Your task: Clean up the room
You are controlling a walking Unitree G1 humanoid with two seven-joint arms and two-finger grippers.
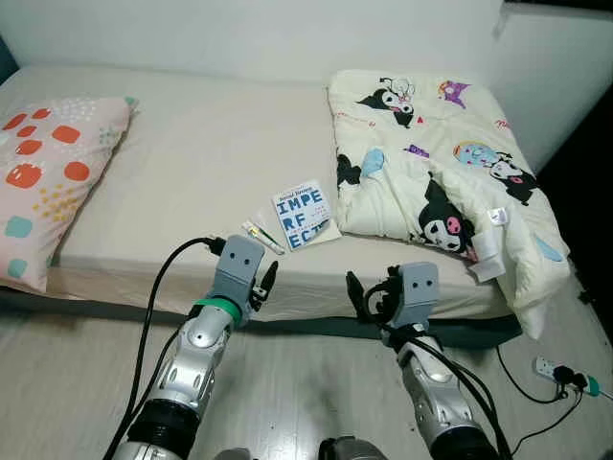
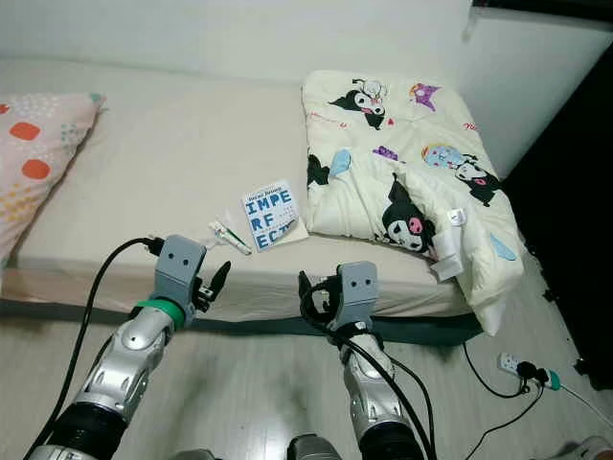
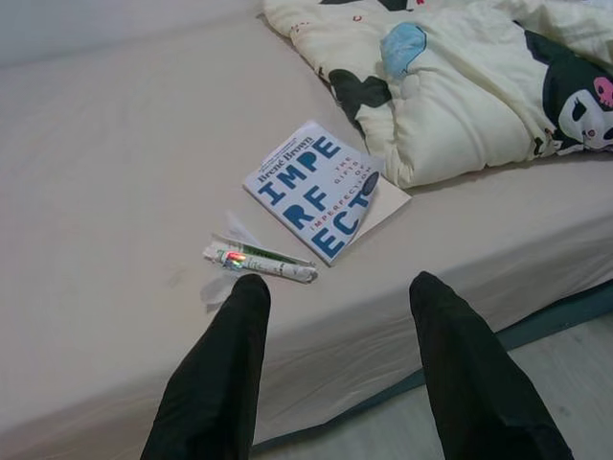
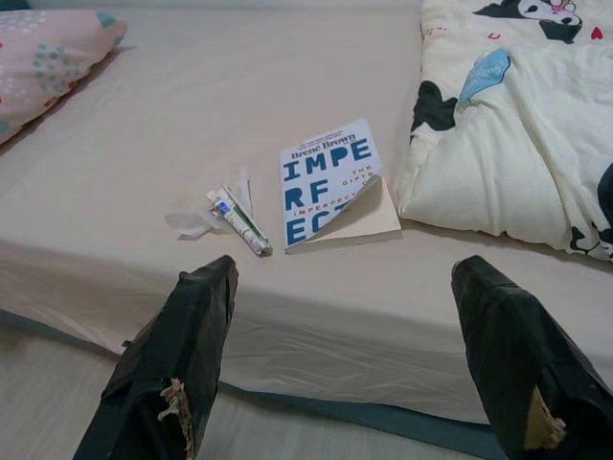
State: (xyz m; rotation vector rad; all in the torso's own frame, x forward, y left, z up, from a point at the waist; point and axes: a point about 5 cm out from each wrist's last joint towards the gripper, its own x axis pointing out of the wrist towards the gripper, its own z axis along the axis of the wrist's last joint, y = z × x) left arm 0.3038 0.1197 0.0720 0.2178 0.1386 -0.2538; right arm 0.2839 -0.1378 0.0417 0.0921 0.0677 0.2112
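A white book with blue letters (image 1: 304, 217) lies on the bed (image 1: 192, 163) near its front edge, its cover corner curled up. Beside it to the left lies a small tube in a clear wrapper (image 1: 262, 237). Both also show in the wrist views: book (image 3: 323, 195), tube (image 3: 259, 260), book (image 4: 330, 181), tube (image 4: 239, 219). My left gripper (image 1: 264, 286) hangs open above the bed's front edge, just short of the tube. My right gripper (image 1: 369, 295) is open too, at the bed's edge right of the book. Both hold nothing.
A cream cartoon-print quilt (image 1: 436, 172) lies bunched on the bed's right side, draping over the corner. A pink patterned pillow (image 1: 48, 172) sits at the left. A power strip with cable (image 1: 556, 372) lies on the wooden floor (image 1: 287, 383) at right.
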